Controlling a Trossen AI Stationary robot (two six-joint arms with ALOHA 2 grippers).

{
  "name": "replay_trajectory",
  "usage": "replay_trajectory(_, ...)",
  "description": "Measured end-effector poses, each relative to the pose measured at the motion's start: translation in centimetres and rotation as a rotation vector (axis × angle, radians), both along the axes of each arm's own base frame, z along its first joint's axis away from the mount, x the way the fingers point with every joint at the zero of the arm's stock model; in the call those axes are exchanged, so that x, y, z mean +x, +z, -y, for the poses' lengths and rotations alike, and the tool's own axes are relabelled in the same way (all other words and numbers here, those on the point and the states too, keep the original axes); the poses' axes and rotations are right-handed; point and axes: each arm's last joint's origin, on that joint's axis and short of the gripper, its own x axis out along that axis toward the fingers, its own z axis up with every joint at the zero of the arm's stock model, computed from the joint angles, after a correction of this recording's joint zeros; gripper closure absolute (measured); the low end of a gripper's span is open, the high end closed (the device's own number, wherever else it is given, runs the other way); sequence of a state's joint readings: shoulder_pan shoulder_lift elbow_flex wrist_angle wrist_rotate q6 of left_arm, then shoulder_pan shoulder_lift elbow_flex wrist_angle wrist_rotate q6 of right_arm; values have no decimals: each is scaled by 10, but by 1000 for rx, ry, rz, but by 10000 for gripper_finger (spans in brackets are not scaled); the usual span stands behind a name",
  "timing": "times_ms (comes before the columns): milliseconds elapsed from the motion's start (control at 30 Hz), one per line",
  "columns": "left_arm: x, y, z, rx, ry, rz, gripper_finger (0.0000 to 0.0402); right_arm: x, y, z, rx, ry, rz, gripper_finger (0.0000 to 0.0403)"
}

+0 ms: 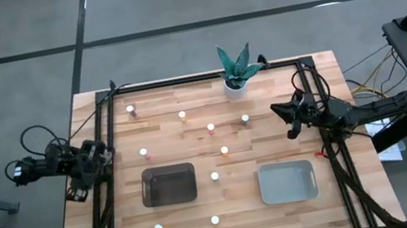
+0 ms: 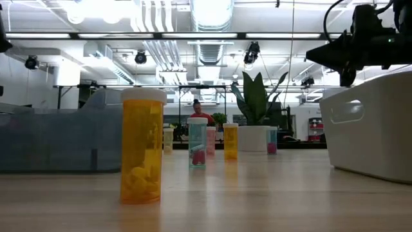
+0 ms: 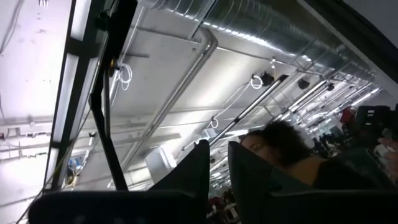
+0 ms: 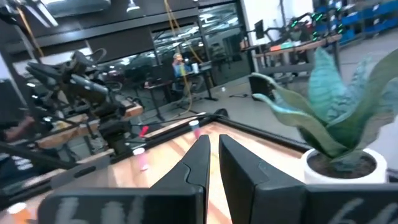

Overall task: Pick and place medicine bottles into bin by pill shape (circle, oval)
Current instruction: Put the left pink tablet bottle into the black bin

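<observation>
Several medicine bottles with white caps stand apart on the wooden table, among them ones at the far left (image 1: 131,109), mid-table (image 1: 224,150) and the near side (image 1: 215,220). In the low view the nearest is an orange bottle (image 2: 141,145). The dark translucent bin (image 1: 169,184) stands left of centre and the pale grey-green bin (image 1: 287,181) to its right. My right gripper (image 1: 285,117) hovers above the table's right side, near the plant, fingers together (image 4: 213,163) and empty. My left gripper (image 1: 99,153) hovers above the table's left edge, pointing up, fingers together (image 3: 219,171) and empty.
A white pot with a green plant (image 1: 236,71) stands at the table's far edge, close to my right gripper. Black frame rails (image 1: 105,139) run along the left and right sides. A person (image 3: 283,146) shows in the room beyond the table.
</observation>
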State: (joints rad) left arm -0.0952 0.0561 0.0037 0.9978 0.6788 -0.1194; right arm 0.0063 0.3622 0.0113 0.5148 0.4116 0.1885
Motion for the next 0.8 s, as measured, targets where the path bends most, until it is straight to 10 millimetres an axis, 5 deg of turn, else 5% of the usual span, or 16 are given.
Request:
replay_trajectory(300,0,1,-1,-9,104,68,359,-2,8,0,-21,-12,77,376)
replay_trajectory(433,13,0,-10,-272,334,-94,359,-3,13,-1,-46,41,126,376)
replay_trajectory(600,35,-20,-26,-850,645,-469,359,-5,20,-3,-96,103,190,376)
replay_trajectory(800,52,-34,-26,-1046,595,-726,359,-6,21,-3,-102,101,196,376)
